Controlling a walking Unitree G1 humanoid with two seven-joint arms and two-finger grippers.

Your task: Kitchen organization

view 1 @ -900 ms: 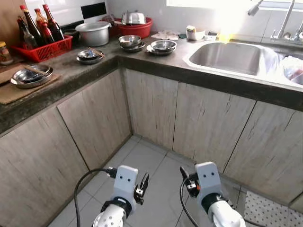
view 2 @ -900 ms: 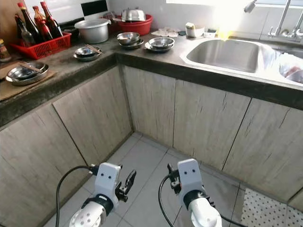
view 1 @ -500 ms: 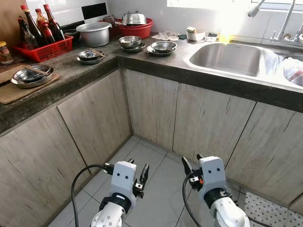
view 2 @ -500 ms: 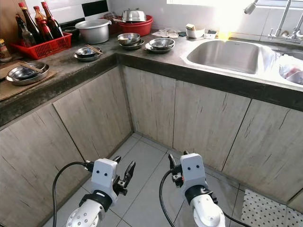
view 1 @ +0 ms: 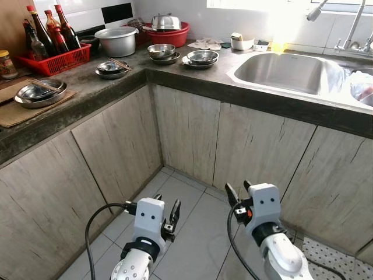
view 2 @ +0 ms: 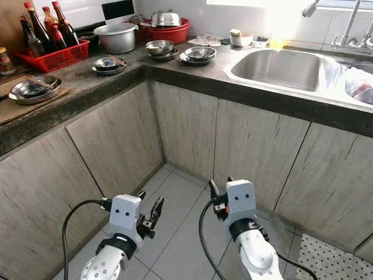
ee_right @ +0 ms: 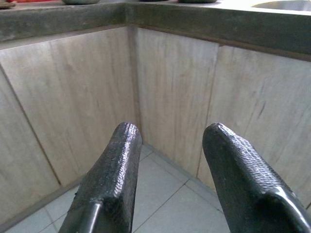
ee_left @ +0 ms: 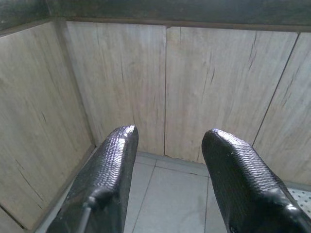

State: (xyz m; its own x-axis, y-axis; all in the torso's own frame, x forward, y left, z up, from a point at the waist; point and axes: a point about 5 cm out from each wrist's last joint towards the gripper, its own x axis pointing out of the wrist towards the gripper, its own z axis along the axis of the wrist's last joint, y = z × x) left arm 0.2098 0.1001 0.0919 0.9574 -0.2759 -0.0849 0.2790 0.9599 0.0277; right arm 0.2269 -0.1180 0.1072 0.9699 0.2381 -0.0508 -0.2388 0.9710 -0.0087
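Observation:
Both arms are held low over the tiled floor [view 1: 186,233], in front of the corner cabinets. My left gripper [view 1: 166,204] is open and holds nothing; in the left wrist view its fingers [ee_left: 116,160] are spread and point at wooden cabinet doors [ee_left: 214,87]. My right gripper [view 1: 237,188] is also open and holds nothing, with its fingers [ee_right: 116,160] apart. On the L-shaped dark counter [view 1: 175,73] there are stacked steel bowls [view 1: 162,51], steel plates with a bowl [view 1: 201,56], a bowl with chopsticks [view 1: 111,68] and a larger steel dish [view 1: 39,93].
A red basket of sauce bottles [view 1: 53,59], a lidded pot [view 1: 116,41] and a red basin [view 1: 169,34] stand at the back of the counter. A steel sink [view 1: 288,70] with a tap [view 1: 352,26] is to the right. A dotted mat [view 1: 335,259] lies on the floor at lower right.
Both grippers have risen slightly and stayed open. The right one has moved a little to the right. The counter items have not moved.

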